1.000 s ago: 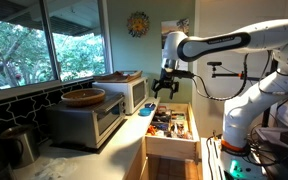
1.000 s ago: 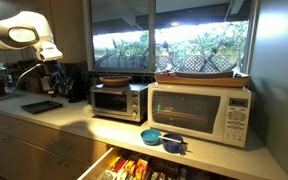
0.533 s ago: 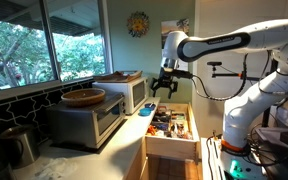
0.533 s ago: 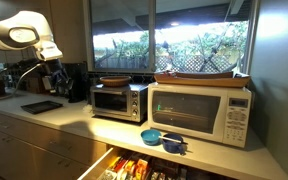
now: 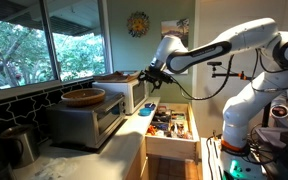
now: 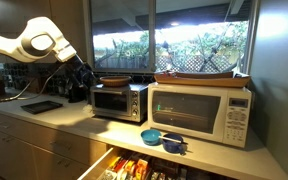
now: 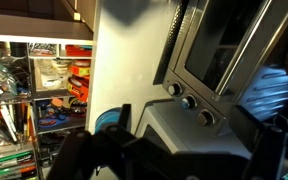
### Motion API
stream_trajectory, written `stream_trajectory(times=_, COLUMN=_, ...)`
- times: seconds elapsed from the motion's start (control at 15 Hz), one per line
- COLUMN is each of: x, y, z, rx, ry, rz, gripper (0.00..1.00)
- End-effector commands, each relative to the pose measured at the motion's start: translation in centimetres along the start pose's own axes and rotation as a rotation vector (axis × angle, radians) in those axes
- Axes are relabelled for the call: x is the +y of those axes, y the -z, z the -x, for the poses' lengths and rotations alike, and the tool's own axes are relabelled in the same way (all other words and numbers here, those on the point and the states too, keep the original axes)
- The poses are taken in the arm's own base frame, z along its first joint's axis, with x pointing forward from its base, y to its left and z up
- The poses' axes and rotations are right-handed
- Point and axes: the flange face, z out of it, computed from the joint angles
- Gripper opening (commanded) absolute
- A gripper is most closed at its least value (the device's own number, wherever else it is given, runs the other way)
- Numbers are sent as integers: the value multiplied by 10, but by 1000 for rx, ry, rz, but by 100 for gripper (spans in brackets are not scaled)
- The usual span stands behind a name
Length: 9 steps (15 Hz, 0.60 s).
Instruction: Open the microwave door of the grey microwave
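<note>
Shut: microwave door (image 6: 110, 102) of grey microwave (image 6: 136, 104); gripper (image 5: 149, 73) apart from it, jaws spread (blurred in wrist view), empty

Arm reaching across the kitchen tabletop (image 5: 124, 130) toward the far oven.
The hand (image 5: 148, 72) sits near the upper front corner of the grey microwave (image 5: 122, 90); its fingers are spread wide. The microwave door (image 5: 136, 96) looks closed. A wooden bowl (image 5: 83, 97) tops the nearer grey appliance (image 5: 84, 125).

Metal grey microwave (image 6: 136, 104), glossy glass microwave door (image 6: 108, 101)
</note>
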Motion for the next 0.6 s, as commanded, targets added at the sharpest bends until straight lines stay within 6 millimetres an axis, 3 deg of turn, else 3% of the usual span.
stream_trajectory(times=0.0, x=-32, y=-42, z=-8, rx=-16, ry=-105, rz=0, gripper=100)
stream_trajectory(times=0.27, x=-60, y=-72, z=-8, rx=-153, ry=-105, rz=-83, gripper=100)
stream_trajectory(times=0.33, x=-44, y=-58, z=-8, rx=-85, ry=-102, rz=-54, gripper=100)
stream_trajectory(times=0.53, x=-48, y=-67, z=-11, rx=-99, ry=-98, rz=-51, gripper=100)
